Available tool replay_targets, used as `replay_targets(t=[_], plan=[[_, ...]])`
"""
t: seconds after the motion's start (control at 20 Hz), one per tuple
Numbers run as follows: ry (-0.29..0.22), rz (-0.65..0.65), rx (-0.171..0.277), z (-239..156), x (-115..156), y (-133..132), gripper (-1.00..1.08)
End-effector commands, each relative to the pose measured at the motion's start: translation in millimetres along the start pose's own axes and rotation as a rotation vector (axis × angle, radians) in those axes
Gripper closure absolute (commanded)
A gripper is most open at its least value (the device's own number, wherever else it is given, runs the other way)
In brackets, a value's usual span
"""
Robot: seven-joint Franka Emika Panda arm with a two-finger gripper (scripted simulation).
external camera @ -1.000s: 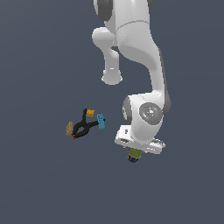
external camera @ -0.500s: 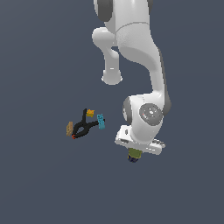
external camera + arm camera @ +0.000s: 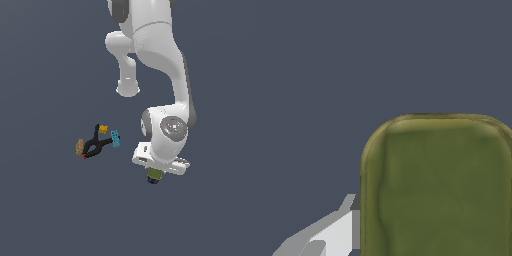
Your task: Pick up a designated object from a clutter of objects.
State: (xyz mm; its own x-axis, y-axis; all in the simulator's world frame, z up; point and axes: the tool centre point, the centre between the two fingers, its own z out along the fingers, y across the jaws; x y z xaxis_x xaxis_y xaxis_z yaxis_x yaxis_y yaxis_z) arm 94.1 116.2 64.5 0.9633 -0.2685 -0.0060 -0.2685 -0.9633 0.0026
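Observation:
The designated object, an olive-green box (image 3: pixel 154 175) with a dark navy lower end, sticks out just under my white hand in the exterior view. In the wrist view its olive top (image 3: pixel 438 187) fills much of the picture. My gripper (image 3: pixel 155 173) is around it; one light grey finger (image 3: pixel 331 234) lies against the box's side, the other finger is out of frame. The rest of the clutter lies apart, toward the exterior view's left: a black Y-shaped clamp (image 3: pixel 95 146), an orange cube (image 3: pixel 103 129), a cyan block (image 3: pixel 116 138) and a tan block (image 3: pixel 79 147).
The arm's white base (image 3: pixel 127 89) stands behind the clutter on the dark grey-blue floor (image 3: pixel 45 210). The arm's links arch over my hand from the upper part of the exterior view.

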Motion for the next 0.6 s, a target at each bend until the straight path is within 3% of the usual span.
replay_targets(t=[0.0, 0.55], plan=[[0.005, -0.001, 0.003, -11.0, -1.7, -3.3, 1.08], [0.006, -0.001, 0.002, -94.3, -33.6, -25.9, 1.08]])
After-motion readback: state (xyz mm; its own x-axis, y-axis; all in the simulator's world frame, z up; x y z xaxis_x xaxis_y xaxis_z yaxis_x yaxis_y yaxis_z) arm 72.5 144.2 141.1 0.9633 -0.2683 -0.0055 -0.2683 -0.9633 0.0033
